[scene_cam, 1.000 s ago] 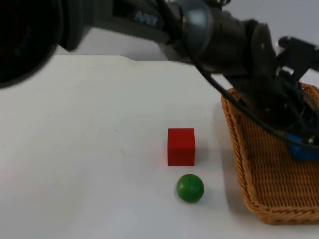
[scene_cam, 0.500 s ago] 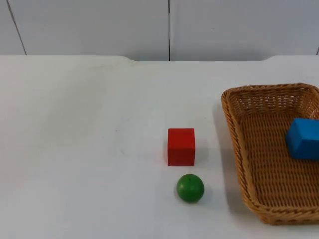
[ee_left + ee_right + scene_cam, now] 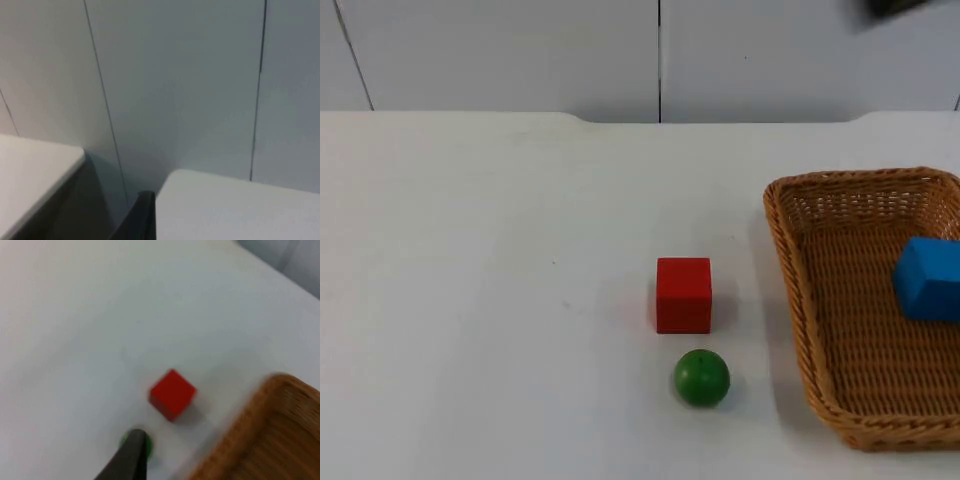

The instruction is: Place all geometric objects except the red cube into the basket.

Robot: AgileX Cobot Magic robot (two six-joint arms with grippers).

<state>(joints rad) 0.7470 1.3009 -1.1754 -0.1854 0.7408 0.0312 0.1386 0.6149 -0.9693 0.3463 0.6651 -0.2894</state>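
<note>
Green ball (image 3: 701, 377) seen nearest on the white table (image 3: 470, 300), red cube (image 3: 683, 294) just behind it, blue block (image 3: 928, 278) lying in the wicker basket (image 3: 800, 290), grey partition wall (image 3: 520, 50) beyond, grippers' opening not discernible.

Cube (image 3: 683, 294) mid-desk (image 3: 480, 300), ball (image 3: 701, 377) just in front of it; basket (image 3: 800, 300) to their right, block (image 3: 927, 278) inside.

Black tapered fingertip (image 3: 131, 460) (matte)
</note>
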